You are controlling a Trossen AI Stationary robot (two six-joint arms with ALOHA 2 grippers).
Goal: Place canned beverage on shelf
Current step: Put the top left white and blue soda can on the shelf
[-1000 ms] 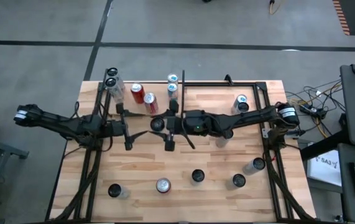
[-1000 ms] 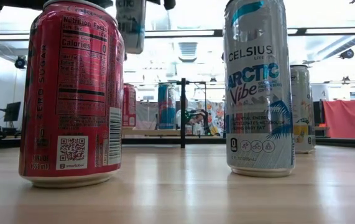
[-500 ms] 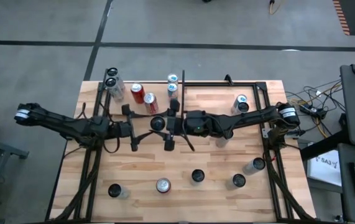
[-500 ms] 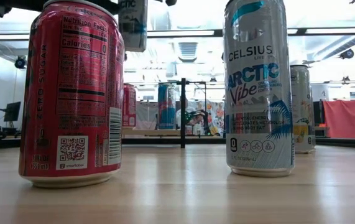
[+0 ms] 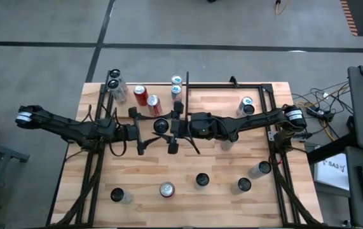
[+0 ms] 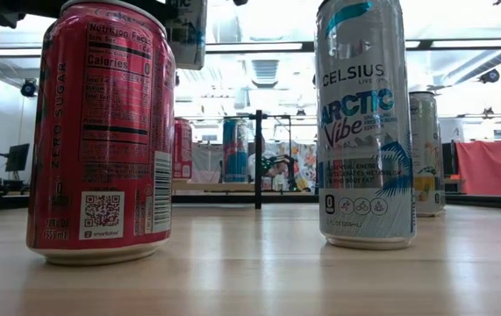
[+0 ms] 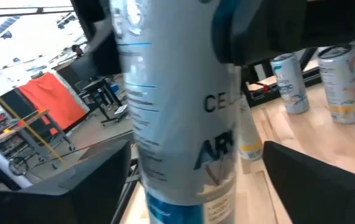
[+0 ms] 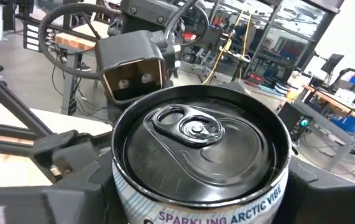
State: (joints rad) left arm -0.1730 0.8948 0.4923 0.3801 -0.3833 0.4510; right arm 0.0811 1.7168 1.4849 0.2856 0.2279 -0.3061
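Red zero-sugar can near left, Celsius Arctic Vibe can right of it, both upright on wooden table; more cans behind.

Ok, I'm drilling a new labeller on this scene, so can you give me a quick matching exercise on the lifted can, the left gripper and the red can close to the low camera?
Things:
1. Celsius can
2. left gripper
3. red can

States:
a. standing upright on the table
b. fingers open, one to each side of a can
c. held off the table in the fingers of the right gripper

Pairs: 1-c, 2-b, 3-a
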